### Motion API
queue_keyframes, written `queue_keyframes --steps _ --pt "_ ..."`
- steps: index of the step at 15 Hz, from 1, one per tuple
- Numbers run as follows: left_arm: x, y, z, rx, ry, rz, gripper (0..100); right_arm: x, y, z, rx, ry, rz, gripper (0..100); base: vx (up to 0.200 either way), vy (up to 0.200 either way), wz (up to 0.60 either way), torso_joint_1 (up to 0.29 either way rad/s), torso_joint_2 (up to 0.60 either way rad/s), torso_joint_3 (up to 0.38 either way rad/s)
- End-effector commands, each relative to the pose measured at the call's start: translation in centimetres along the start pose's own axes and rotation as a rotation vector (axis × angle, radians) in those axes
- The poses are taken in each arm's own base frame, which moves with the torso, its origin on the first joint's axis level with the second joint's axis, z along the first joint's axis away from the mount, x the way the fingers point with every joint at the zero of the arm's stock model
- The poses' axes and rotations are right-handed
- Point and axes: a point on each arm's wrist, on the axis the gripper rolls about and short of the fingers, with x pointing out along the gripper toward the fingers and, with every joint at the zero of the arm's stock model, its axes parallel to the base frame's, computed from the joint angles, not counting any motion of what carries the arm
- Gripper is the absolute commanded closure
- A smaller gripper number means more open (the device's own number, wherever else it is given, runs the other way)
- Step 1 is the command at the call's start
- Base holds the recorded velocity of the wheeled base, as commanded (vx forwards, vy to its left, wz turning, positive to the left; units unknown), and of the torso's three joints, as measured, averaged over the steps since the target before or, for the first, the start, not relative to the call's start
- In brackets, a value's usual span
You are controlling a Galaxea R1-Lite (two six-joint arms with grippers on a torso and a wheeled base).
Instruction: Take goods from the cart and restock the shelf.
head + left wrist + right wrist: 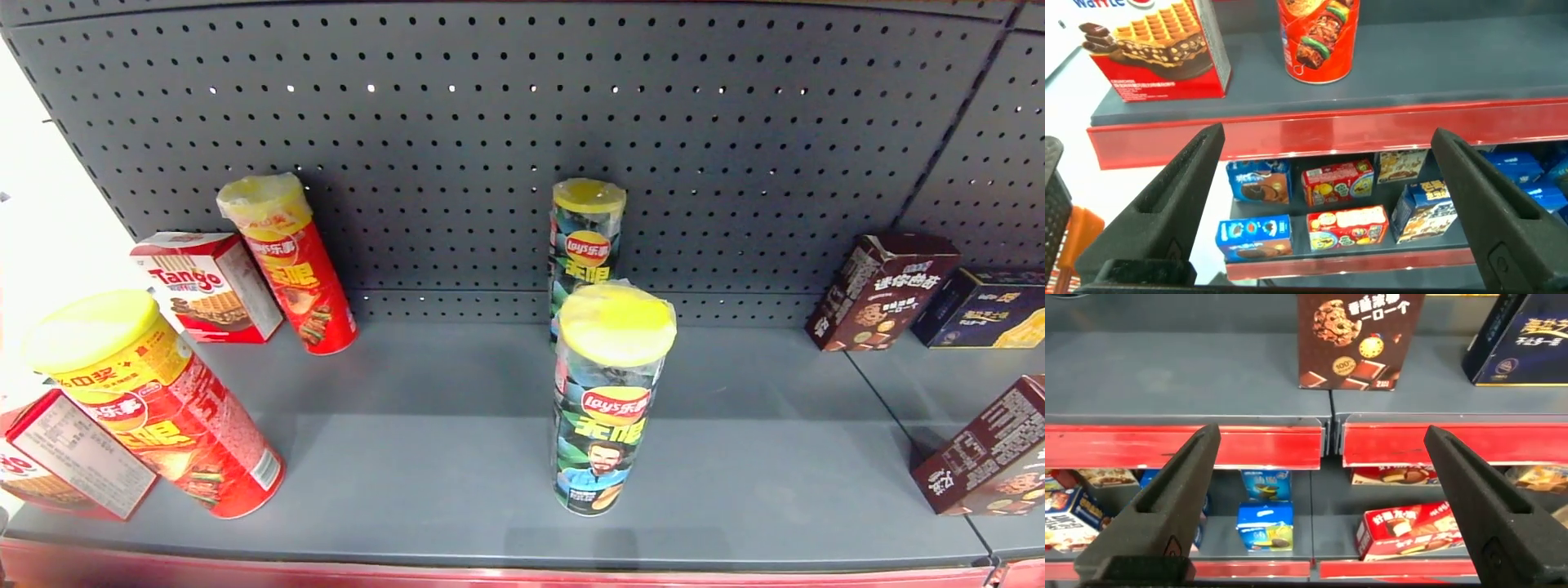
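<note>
While left gripper [1327,137] and right gripper [1323,431] gape empty (jaws wide), careless restocking could topple the front can [608,400].

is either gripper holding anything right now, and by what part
Nothing is held. The left gripper and the right gripper are both open, with nothing between their fingers, in front of the red-edged grey shelf.

Brand print on cans [606,408], boxes [886,290]

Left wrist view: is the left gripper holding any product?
No, the left gripper is open, with nothing between its fingers; the red shelf edge shows through the gap.
</note>
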Motion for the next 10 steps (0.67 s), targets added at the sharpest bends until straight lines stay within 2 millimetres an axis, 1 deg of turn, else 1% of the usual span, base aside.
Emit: queue_keyframes --steps 1,3,10 --pt "0.0 0.0 0.0 0.0 -0.001 0.001 0 0.01 0.0 0.01 0.0 0.001 0.001 0 0.0 0.0 0.0 0.0 0.0 0.0" --pt "0.0 0.0 0.0 0.0 -0.001 0.001 0 0.01 0.0 0.01 0.0 0.001 0.001 0 0.0 0.0 -0.6 0.0 0.0 0.002" --pt "0.0 0.0 0.0 -0.004 0.0 0.004 0 0.01 0.0 -0.01 -0.002 0.003 0.001 0 0.0 0.0 0.0 0.0 0.0 0.0"
